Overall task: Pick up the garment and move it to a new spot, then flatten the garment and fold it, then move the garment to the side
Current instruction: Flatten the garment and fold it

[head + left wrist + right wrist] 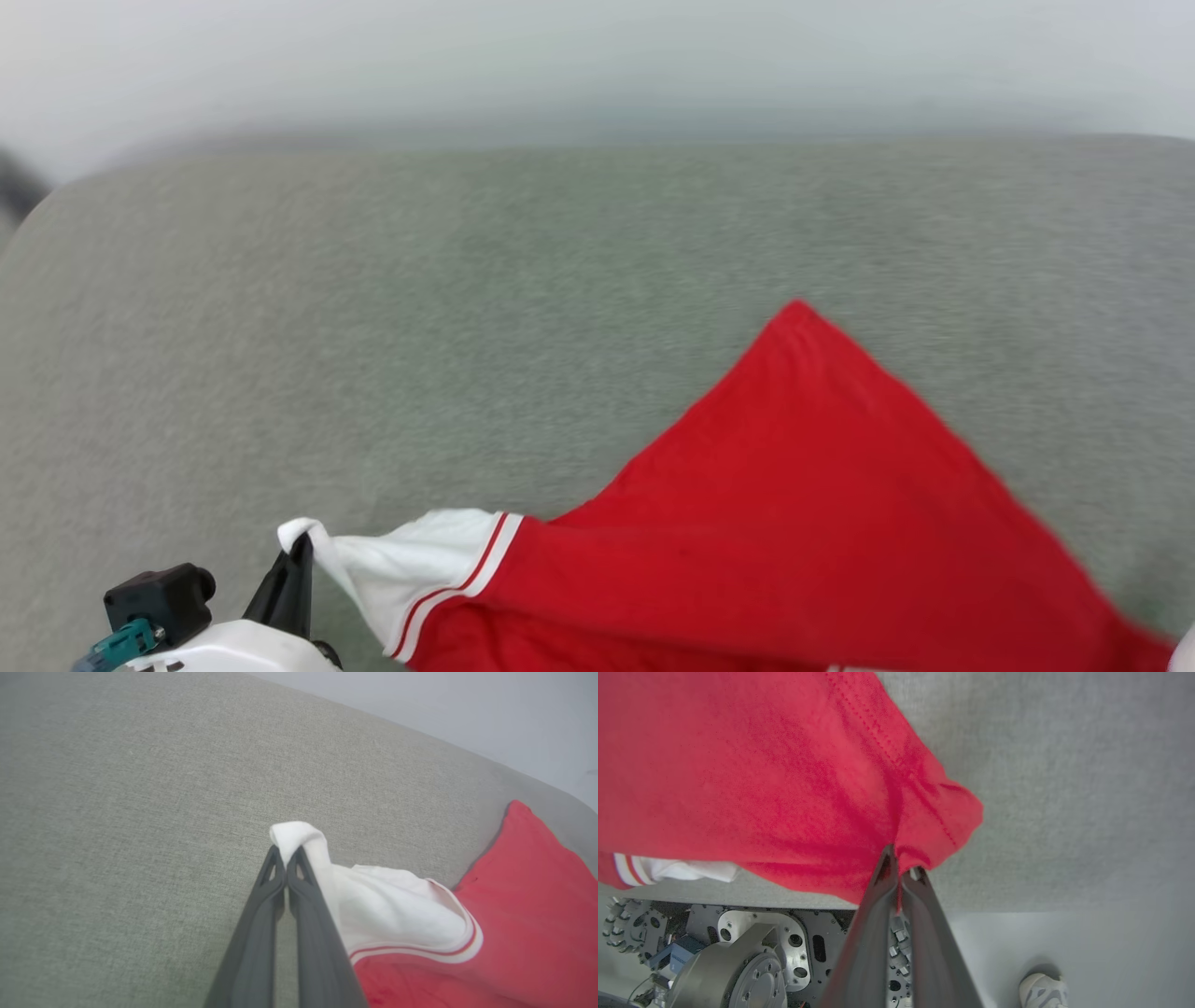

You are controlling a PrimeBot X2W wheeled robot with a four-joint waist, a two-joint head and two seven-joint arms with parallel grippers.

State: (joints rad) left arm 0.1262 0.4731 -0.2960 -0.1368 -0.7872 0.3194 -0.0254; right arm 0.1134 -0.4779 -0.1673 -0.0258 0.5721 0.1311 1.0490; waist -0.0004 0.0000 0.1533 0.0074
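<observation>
Left hand (286,853) fingers together, clamped on the tip of the garment's (794,523) white sleeve (392,910), low left in head view. Right hand (899,861) also pinched shut, on a bunched red hem corner (943,812). The garment is stretched between the two hands over the near right part of the grey-green fabric counter (373,308), one red corner pointing away from the robot; right wrist view has its near edge just inside the counter edge, above the robot base (752,952), and a shoe (1043,991) on the floor.
</observation>
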